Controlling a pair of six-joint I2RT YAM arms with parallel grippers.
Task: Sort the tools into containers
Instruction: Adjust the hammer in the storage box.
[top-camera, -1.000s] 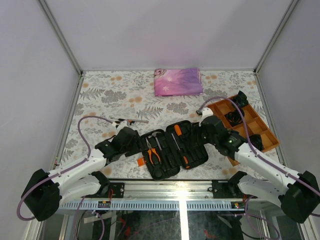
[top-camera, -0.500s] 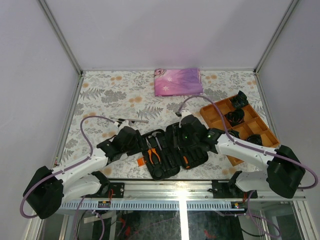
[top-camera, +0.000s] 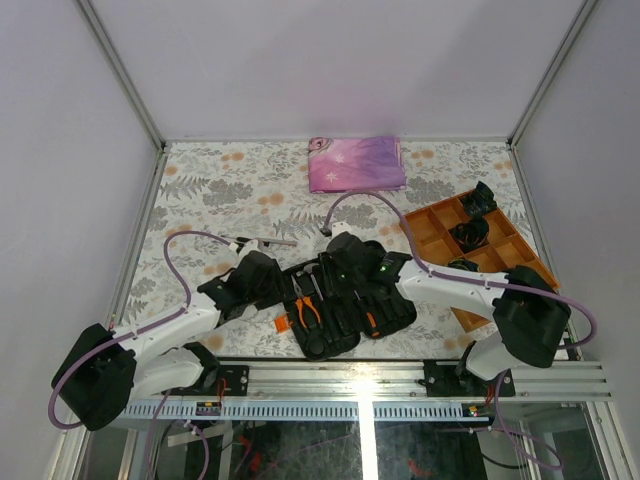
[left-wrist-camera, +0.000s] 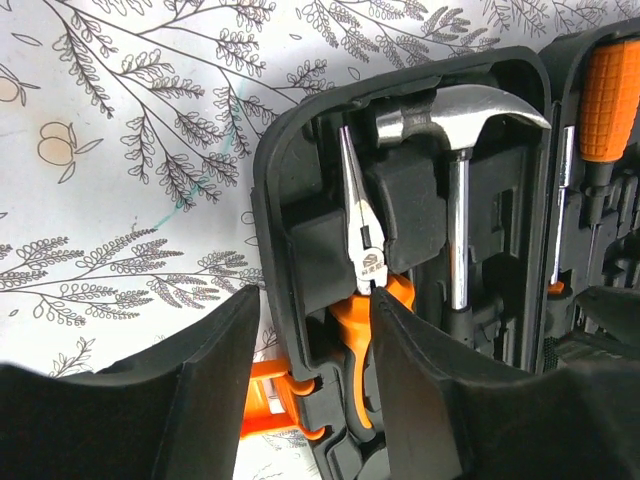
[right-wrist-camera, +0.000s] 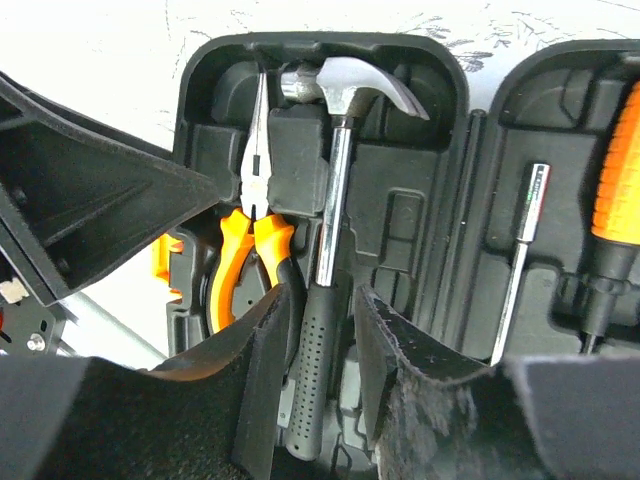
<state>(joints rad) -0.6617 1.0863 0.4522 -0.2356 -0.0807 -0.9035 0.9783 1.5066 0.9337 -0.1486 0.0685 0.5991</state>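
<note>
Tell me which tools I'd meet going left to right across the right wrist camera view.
Needle-nose pliers → hammer → slim metal shaft → orange screwdriver handle.

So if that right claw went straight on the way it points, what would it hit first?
Probably the hammer: its handle sits inside the open right gripper, in the tool case. Depth is hard to judge.

This is a robot test cell in a lab. Plain white panels (top-camera: 300, 60) held by aluminium posts (top-camera: 120, 75) wall in a table (top-camera: 200, 190) covered with a floral sheet. The left arm (top-camera: 170, 325) and right arm (top-camera: 460, 285) are bolted to a metal rail (top-camera: 360, 375) at the near edge. A slotted cable duct (top-camera: 300, 410) runs below it, and purple cables (top-camera: 175, 270) loop off the arms.
</note>
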